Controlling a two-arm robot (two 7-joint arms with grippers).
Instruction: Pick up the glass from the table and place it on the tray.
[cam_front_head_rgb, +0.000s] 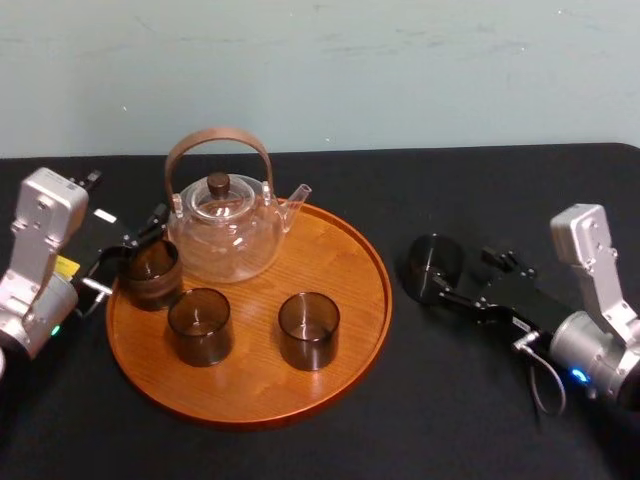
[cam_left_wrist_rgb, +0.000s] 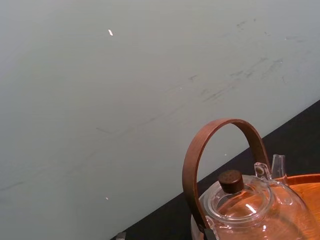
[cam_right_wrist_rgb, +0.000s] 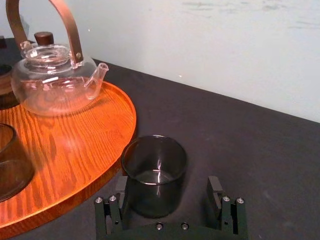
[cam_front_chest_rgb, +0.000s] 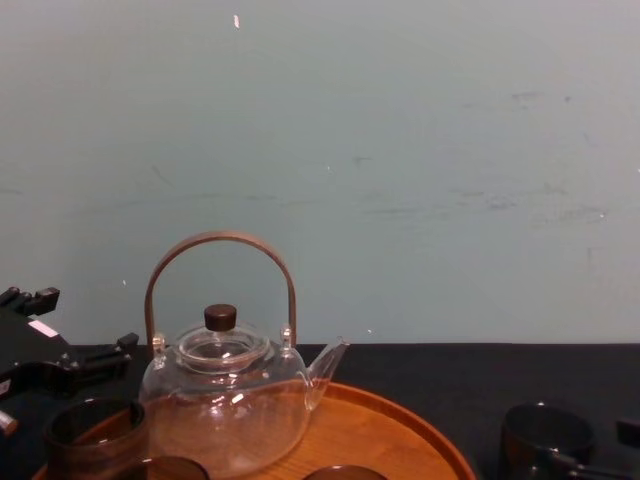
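A dark smoked glass (cam_front_head_rgb: 433, 262) (cam_right_wrist_rgb: 154, 167) (cam_front_chest_rgb: 545, 435) stands upright on the black table just right of the round wooden tray (cam_front_head_rgb: 350, 300) (cam_right_wrist_rgb: 75, 145). My right gripper (cam_front_head_rgb: 432, 285) (cam_right_wrist_rgb: 167, 192) is open around it, one finger (cam_right_wrist_rgb: 119, 195) close against its side and the other (cam_right_wrist_rgb: 215, 189) a gap away. My left gripper (cam_front_head_rgb: 130, 252) (cam_front_chest_rgb: 70, 365) sits at the tray's left edge, open, with its fingers beside another dark glass (cam_front_head_rgb: 150, 272) that rests on the tray.
On the tray stand a clear glass teapot (cam_front_head_rgb: 225, 225) (cam_left_wrist_rgb: 245, 205) (cam_front_chest_rgb: 225, 400) with a brown arched handle and two more dark glasses (cam_front_head_rgb: 200, 325) (cam_front_head_rgb: 308, 330). A pale wall rises behind the table.
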